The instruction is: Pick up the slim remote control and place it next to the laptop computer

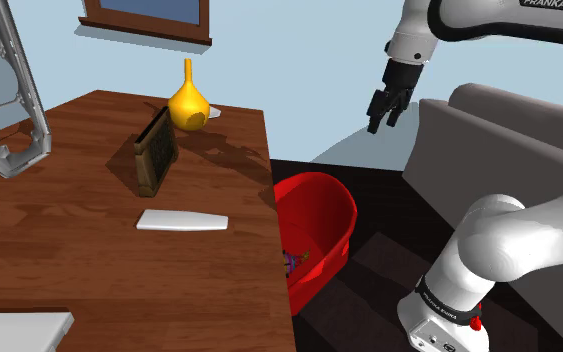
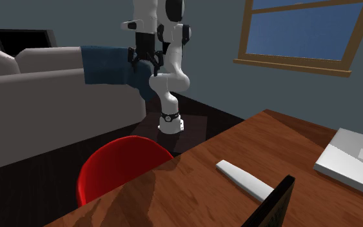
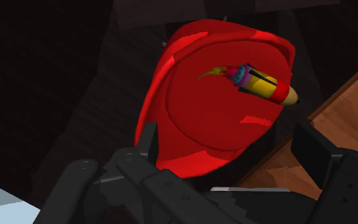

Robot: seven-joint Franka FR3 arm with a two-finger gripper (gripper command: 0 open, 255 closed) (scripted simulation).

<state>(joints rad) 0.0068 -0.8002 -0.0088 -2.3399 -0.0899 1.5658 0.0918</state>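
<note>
**Gripper open above the red bin; remote lying on the table**

You are looking at the black gripper (image 3: 228, 153) hanging with its fingers standing apart, clasping nothing. It is hovering over a glossy red bin (image 3: 196, 121) with rounded walls, beside the table's edge. A yellow, pencil-shaped toy (image 3: 266, 86) is lying inside the bin. The slim remote (image 1: 182, 221), a flat, pale, elongated bar, is lying on the brown wood-grain table (image 1: 69, 260), well apart from the gripper. The flat grey laptop (image 1: 19, 325) is sitting at the shoulder view's lower left.
</note>
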